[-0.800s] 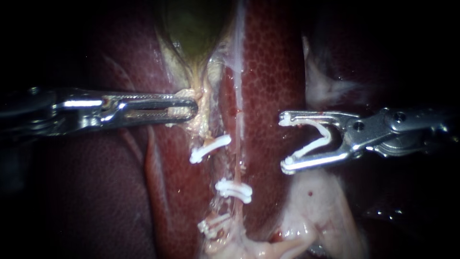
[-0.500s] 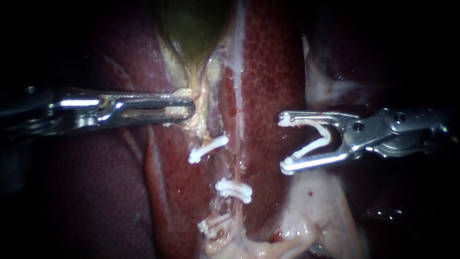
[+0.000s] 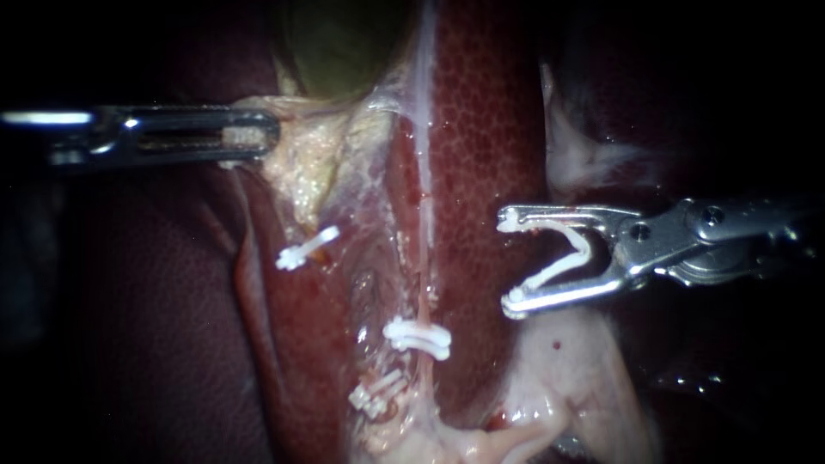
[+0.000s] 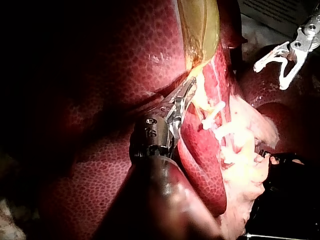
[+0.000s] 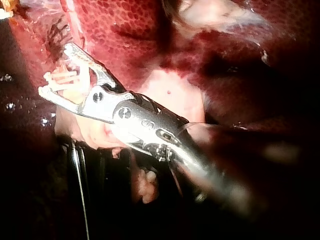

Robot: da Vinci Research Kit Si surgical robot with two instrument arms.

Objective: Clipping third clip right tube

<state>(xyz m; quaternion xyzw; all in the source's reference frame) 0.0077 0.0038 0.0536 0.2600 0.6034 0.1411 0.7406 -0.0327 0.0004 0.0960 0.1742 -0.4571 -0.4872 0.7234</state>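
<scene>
**A New Clip Sat Near the Right Tube**

The right instrument came in from the right side. Its two jaws stood wide apart. A new clip, white and bent open like a V, sat between them. It touched both jaws, so they were holding it.

The open mouth of the new clip faced the right tube. This tube was a thin pale string that ran down the middle, next to the dark red liver. The new clip was near the tube but did not touch it. A strip of liver showed between them.

Lower down, a middle clip was clamped across the right tube. A lowest clip sat just below it, and I could not tell what it held. An upper clip sat off to the left, on stretched tissue.

The left instrument came in from the left side. Its jaws were pressed together on some pale tissue just under the green gallbladder. That tissue looked pulled tight toward the jaws.

Soft pink tissue lay under the right instrument.
</scene>
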